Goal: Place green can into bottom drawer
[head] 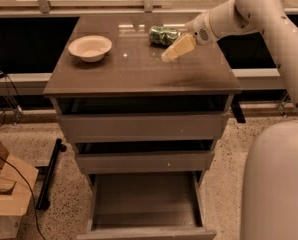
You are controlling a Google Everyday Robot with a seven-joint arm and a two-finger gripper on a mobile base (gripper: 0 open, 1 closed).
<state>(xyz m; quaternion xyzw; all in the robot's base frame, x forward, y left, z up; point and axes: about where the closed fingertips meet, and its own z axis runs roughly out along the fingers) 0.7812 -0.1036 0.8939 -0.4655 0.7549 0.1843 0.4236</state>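
The green can [163, 35] lies on its side near the back of the cabinet top [139, 69]. My gripper [175, 50] hangs just right of and in front of the can, its cream fingers pointing down and left, tips close to the can's near side. Nothing is held between them. The bottom drawer [145, 199] is pulled far out below, showing a bare flat floor.
A cream bowl [90, 47] sits at the top's left rear. The two upper drawers [141, 126] stand partly out. A cardboard box [4, 194] and cables lie on the floor at left. The robot's white body [276, 184] fills the lower right.
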